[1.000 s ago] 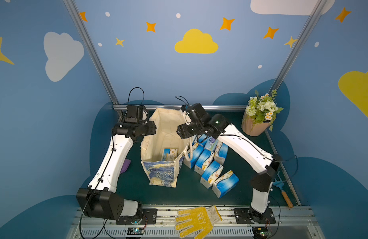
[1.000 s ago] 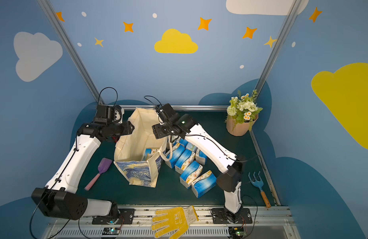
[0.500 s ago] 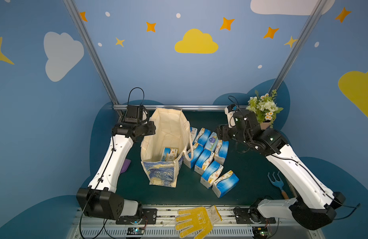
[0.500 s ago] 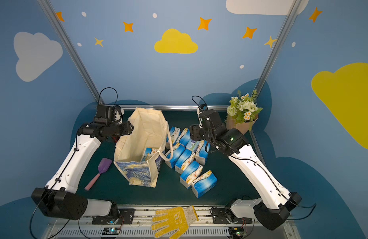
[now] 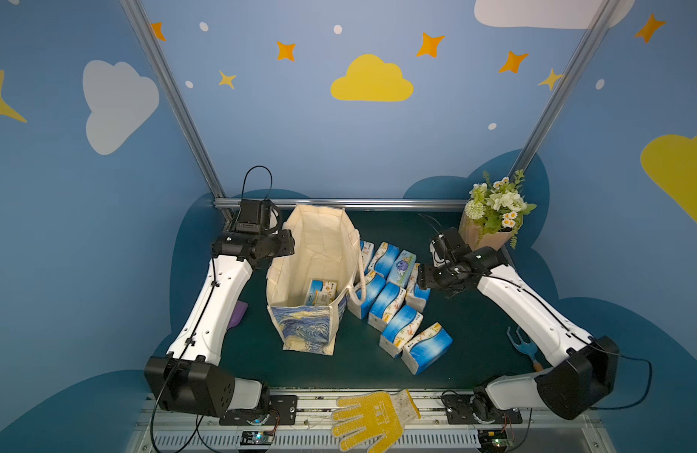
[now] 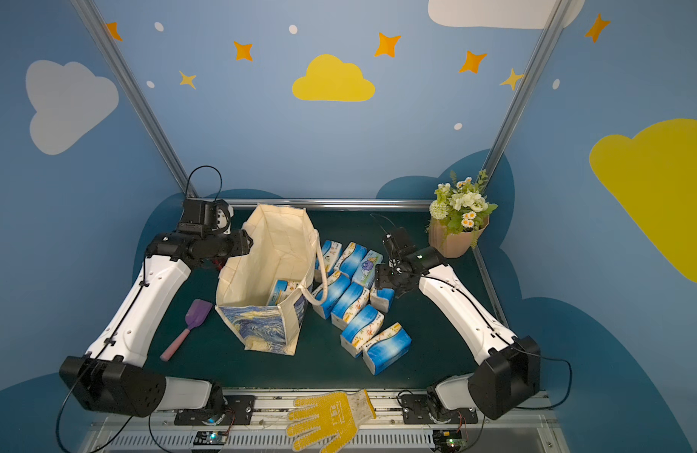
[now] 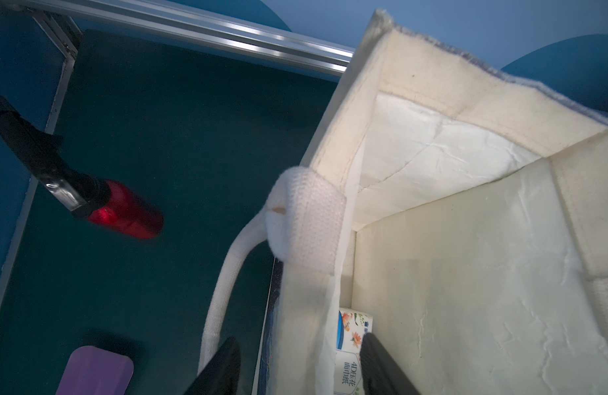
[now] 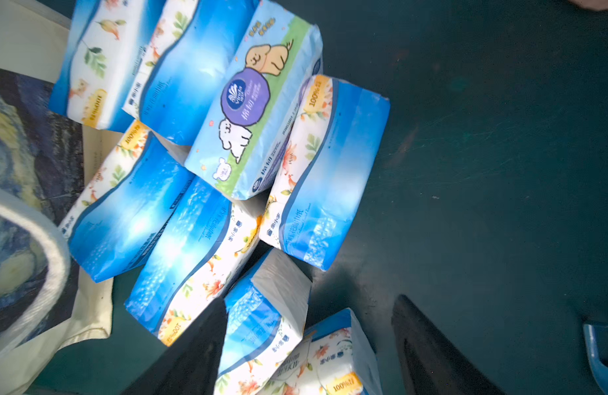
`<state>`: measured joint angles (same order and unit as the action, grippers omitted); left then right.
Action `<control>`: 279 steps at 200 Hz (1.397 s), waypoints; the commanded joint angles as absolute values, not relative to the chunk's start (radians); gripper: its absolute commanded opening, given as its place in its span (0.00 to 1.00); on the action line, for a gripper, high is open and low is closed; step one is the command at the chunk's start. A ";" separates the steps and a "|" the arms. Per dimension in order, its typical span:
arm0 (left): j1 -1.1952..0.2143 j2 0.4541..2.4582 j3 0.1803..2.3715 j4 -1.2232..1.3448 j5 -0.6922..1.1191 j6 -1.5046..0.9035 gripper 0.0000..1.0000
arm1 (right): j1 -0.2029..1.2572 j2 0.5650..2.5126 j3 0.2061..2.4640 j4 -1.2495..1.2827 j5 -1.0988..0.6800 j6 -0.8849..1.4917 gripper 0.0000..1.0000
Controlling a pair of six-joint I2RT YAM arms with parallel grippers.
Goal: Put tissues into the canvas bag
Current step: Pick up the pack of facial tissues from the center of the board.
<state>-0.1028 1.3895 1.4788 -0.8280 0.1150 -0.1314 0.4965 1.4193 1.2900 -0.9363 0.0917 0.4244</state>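
The canvas bag stands upright with its mouth wide, its blue swirl print facing the front. One of the tissues lies at its bottom. Several blue-and-white tissues and a teal cartoon pack lie just right of the bag. My left gripper is open, straddling the bag's left wall, one finger inside and one outside. My right gripper is open and empty, low over the packs' right edge.
A flower pot stands at the back right. A blue garden fork lies by the right arm, a purple spatula left of the bag, and a yellow glove on the front rail. A red-tipped object shows in the left wrist view.
The right arm swung from over the bag's mouth out to the right and came down beside the packs. The left gripper's jaws have parted a little at the bag's wall.
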 commanded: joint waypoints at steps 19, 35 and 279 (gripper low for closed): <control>-0.094 1.375 1.498 -0.862 0.104 -0.133 0.13 | 0.472 1.503 1.269 -0.899 0.014 0.442 0.80; -0.091 1.372 1.495 -0.858 0.103 -0.135 0.13 | 0.460 1.526 1.252 -0.892 0.016 0.448 0.81; -0.076 1.380 1.481 -0.838 0.117 -0.141 0.16 | 0.397 1.745 1.281 -0.797 -0.001 0.423 0.81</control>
